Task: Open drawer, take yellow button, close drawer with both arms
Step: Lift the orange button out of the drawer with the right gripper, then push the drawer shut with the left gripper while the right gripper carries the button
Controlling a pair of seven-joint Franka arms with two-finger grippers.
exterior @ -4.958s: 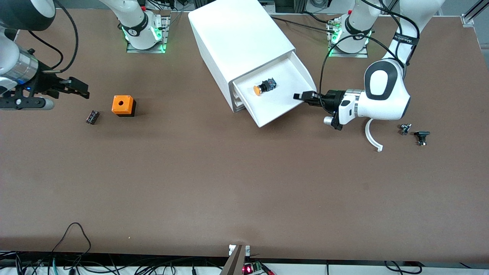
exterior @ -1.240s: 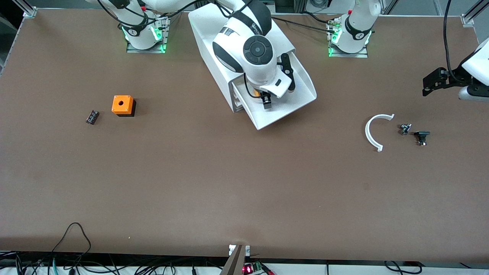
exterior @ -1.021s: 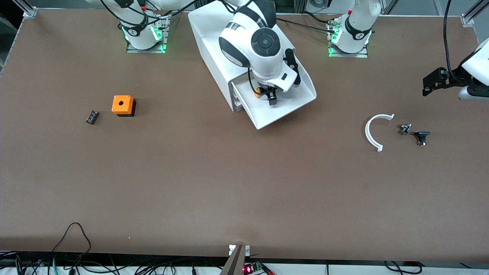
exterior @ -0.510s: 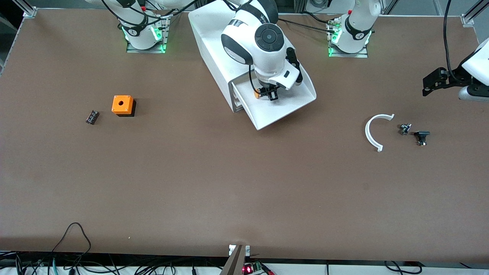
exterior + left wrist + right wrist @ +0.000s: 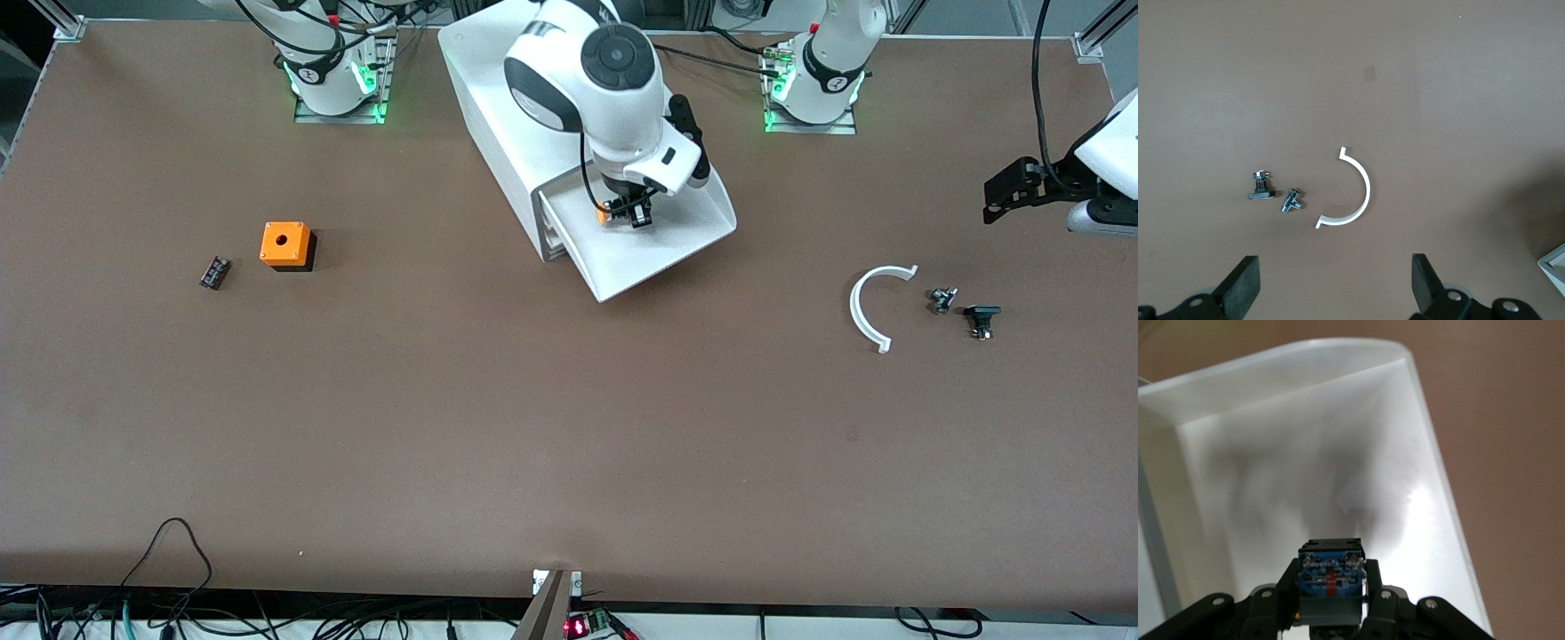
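Front view: button (image 5: 605,212) clamped btwn right pincer (image 5: 633,212) fingers, over drawer (image 5: 662,236).

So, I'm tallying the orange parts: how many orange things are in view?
2. The button is in the right tool, over the open drawer. The orange cube sits toward the right arm's end. Others may be hidden.

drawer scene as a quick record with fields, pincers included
drawer: top tray of the white cabinet, pulled open
button: clamped in the right pincer, over the open drawer
left pincer: open, waiting over the table at the left arm's end, above the white curved piece and two small dark parts
orange cube: on the table toward the right arm's end, small dark block beside it
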